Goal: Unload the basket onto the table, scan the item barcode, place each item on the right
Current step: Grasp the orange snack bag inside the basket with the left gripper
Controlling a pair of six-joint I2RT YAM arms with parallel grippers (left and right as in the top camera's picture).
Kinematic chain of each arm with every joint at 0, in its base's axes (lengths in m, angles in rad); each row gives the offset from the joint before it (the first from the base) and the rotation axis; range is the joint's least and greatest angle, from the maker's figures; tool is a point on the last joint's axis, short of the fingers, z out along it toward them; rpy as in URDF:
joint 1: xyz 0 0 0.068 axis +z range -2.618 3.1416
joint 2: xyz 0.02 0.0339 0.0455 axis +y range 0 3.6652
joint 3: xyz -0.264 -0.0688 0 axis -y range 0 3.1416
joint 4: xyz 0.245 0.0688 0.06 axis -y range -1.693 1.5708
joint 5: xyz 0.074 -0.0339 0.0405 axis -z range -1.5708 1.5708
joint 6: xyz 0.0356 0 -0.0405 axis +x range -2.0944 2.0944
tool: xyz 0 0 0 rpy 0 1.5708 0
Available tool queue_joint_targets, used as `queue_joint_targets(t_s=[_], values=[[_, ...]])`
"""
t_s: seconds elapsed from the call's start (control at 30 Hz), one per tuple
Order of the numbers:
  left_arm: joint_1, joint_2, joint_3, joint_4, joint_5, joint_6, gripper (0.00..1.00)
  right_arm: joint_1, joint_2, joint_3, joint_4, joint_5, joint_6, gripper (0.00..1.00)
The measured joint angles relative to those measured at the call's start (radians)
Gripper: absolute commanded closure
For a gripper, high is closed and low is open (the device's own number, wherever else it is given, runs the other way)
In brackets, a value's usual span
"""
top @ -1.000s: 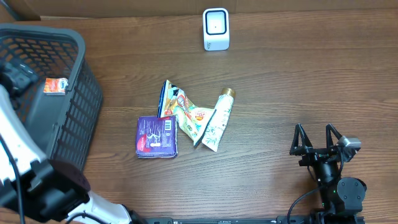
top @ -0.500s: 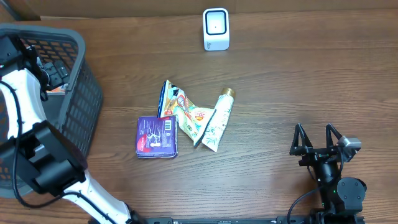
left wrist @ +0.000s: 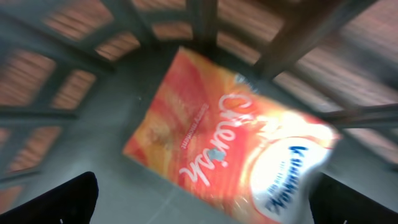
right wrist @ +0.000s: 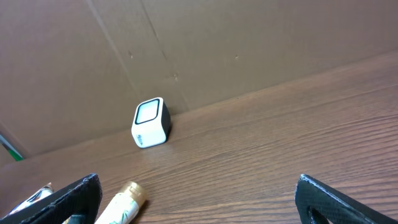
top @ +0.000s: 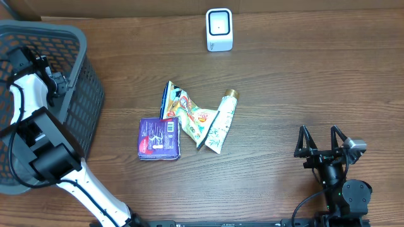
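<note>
Hovering inside the basket point(top: 82, 47), left gripper point(left wrist: 208, 202) has jaws spread wide over an orange packet point(left wrist: 217, 137), gripping nothing. Right gripper point(top: 320, 140) likewise wide, empty, above the table point(top: 284, 82).

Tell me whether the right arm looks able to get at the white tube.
Probably yes: the right gripper stands open, and only bare table lies between it and the white tube.

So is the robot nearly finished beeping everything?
Probably not. One orange packet lies in the basket, with the left gripper open above it. Nothing is in hand; the right gripper is open too. A purple pack, a snack bag and a tube lie on the table, away from the scanner.
</note>
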Motion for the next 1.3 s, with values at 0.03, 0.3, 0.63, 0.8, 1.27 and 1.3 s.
queue_joint_targets(t_s=[0.03, 0.3, 0.63, 0.8, 1.27, 1.3], values=[[0.001, 0.009, 0.0, 0.004, 0.013, -0.002, 0.19, 0.0, 0.0, 0.0, 0.0, 0.0, 0.0, 0.0], [0.001, 0.016, 0.001, 0.014, 0.018, 0.006, 0.96, 0.0, 0.0, 0.0, 0.0, 0.0, 0.0, 0.0], [0.001, 0.017, 0.002, 0.01, 0.007, 0.013, 0.96, 0.0, 0.0, 0.0, -0.001, 0.0, 0.0, 0.0], [0.001, -0.011, -0.001, -0.037, 0.007, 0.014, 0.96, 0.0, 0.0, 0.0, 0.0, 0.0, 0.001, 0.0], [0.0, -0.724, -0.008, -0.294, 0.253, -0.032, 0.96, 0.0, 0.0, 0.0, 0.0, 0.0, 0.0, 0.0], [-0.004, -0.77, -0.007, -0.321, 0.315, -0.037, 0.96, 0.0, 0.0, 0.0, 0.0, 0.0, 0.0, 0.0]])
